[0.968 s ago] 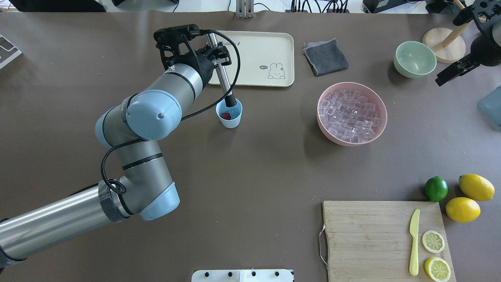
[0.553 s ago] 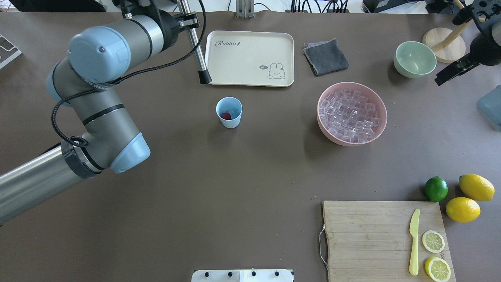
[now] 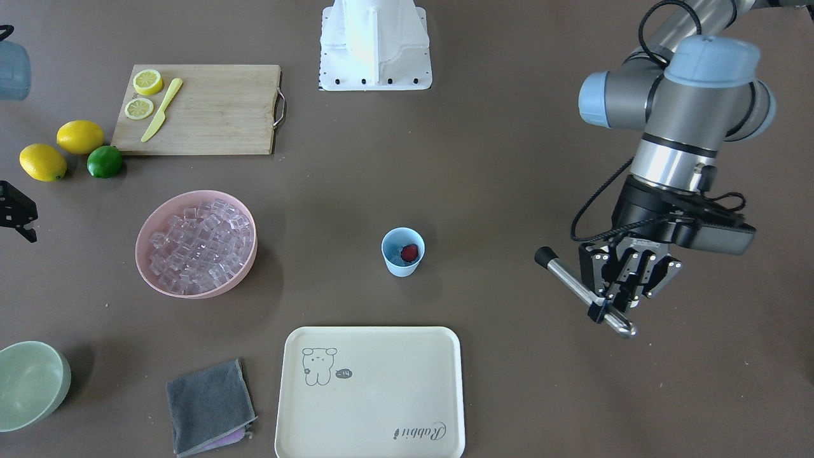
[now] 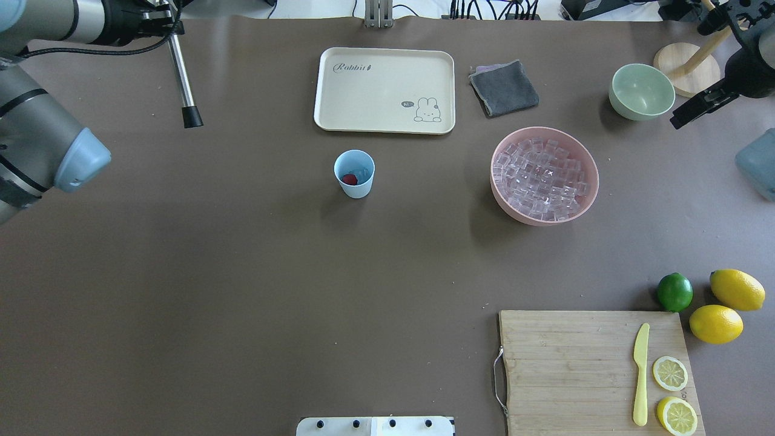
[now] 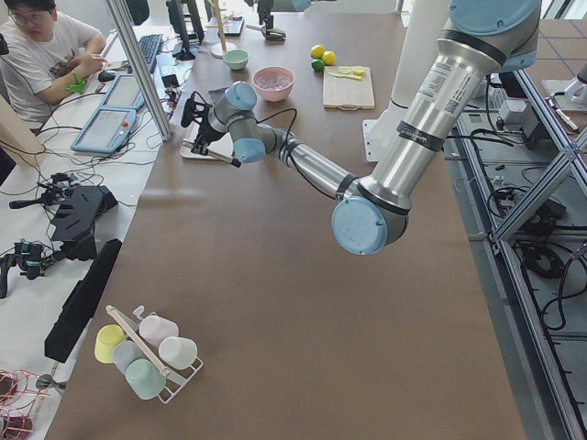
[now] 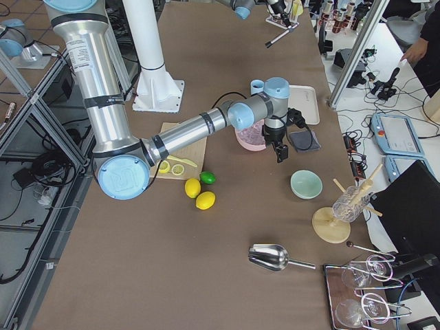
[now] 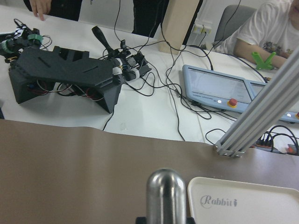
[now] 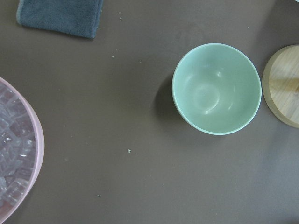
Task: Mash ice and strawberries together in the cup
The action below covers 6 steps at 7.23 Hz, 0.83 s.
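The left gripper (image 3: 613, 306), pinching the steel muddler (image 3: 580, 287), has swung off to the tabletop's far left corner; the right gripper is wide open. Mid-tabletop, the cup (image 3: 400, 268) holds 1 intact-looking strawberry (image 3: 411, 252): mashing seems paused.

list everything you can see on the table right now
cup: 1, light blue, table centre
strawberry: 1, red, in the cup
pink bowl: 1, pink, robot's right of cup
ice: many, clear, in pink bowl
green bowl: 1, pale green, beyond pink bowl
tray: 1, cream, beyond cup
cloth: 1, dark grey, beside tray
cutting board: 1, wood, near right corner
knife: 1, yellow, on board
lemon slices: 2, yellow, on board
lemons: 2, yellow, beside board
lime: 1, green, beside lemons
muddler: 1, metal, black tip, held aloft, far left
left gripper: 1, black, shut on muddler
right gripper: 1, black, near green bowl, open
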Motion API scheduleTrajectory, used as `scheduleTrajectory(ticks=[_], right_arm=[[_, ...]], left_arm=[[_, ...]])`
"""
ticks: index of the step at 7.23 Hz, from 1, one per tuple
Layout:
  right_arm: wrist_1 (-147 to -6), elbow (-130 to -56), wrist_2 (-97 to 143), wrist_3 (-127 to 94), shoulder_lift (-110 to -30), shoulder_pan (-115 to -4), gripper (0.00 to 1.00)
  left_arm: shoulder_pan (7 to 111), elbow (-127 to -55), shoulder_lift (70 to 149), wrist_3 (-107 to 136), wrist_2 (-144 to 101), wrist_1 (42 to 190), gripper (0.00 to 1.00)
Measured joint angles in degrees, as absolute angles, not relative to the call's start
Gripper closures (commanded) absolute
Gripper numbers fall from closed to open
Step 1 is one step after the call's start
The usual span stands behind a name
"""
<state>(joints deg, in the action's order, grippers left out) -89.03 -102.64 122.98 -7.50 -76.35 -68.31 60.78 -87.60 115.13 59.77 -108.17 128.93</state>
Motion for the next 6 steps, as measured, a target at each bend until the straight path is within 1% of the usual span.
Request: scheduleTrajectory(ticks=[3, 6], right_arm=[[-89.03, -102.81, 122.47, -7.61, -76.54, -68.34, 0.03], [-89.03, -103.14, 121.95, -7.61, -76.43, -68.45, 0.03]], left_arm=[[67.07, -80.19, 106.73, 45.21, -118.92, 128.36, 1.0], [69.81, -76.62, 101.44, 30.18, -121.96, 123.51, 1.0]])
